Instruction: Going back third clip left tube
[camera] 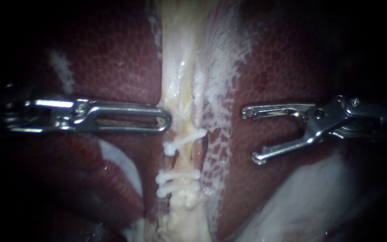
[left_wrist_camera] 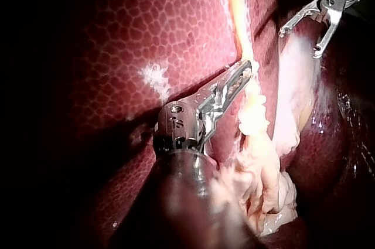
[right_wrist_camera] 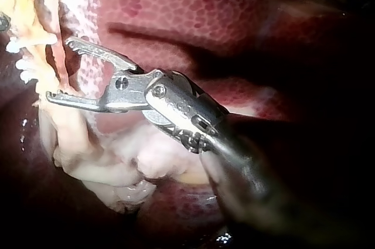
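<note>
**A:** Starting at the left. What is the left instrument (camera: 166,120) doing?

**B:** It is lying level across the liver (camera: 113,58). Its jaws are lying together and holding tissue at the tube's edge. The tip is touching the left edge of the clipped tube (camera: 182,157).

**A:** And how is the tube running?

**B:** It is running top to bottom through the middle of the endoscope view, so it is lying crosswise to both shafts. It is carrying three white clips. The upper clip (camera: 185,140) is sitting tilted, just below the left instrument's tip. The lower pair (camera: 178,182) are sitting close together further down.

**A:** Then the right side?

**B:** The right instrument (camera: 250,134) is coming in from the right with its jaws standing wide apart and empty, with no clip between them. The mouth is facing the tube, roughly level with the upper clip. Bare liver is showing in between, and the jaws are touching nothing.

**A:** So which arm is nearer?

**B:** The left one, since it is in contact. The right is standing clear, with the tube lying straight ahead of its open mouth. I am judging that any retreat runs rightward along its own shaft, directly away from the upper clip, with nothing snagging.
</note>
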Controlling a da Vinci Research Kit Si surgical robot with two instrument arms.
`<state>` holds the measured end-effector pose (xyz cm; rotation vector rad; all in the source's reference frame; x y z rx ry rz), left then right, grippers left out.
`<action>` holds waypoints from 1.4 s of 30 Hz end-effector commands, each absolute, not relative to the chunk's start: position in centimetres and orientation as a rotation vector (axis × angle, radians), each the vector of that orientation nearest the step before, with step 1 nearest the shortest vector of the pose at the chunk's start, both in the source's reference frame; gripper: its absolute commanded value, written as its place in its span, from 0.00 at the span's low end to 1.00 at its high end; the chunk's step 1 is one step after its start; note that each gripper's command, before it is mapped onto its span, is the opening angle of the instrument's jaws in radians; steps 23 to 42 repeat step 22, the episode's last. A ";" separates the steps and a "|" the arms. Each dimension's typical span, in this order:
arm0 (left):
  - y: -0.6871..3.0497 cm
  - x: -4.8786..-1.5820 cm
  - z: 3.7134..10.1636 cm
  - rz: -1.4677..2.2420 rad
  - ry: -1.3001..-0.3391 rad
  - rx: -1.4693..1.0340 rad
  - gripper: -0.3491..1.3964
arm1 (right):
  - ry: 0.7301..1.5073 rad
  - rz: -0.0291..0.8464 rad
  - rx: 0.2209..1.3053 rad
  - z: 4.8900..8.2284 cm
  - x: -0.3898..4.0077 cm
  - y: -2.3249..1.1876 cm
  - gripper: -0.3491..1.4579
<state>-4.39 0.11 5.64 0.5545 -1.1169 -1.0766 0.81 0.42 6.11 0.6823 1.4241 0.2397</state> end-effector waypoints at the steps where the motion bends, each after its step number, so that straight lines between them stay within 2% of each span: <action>1: 0.11 -4.39 5.65 -1.078 -1.116 0.554 0.00 | 1.424 0.240 0.683 6.10 0.81 0.42 0.52; 42: 0.10 -4.40 5.62 -1.076 -1.116 0.556 0.00 | 1.423 0.234 0.679 6.10 0.79 0.42 0.52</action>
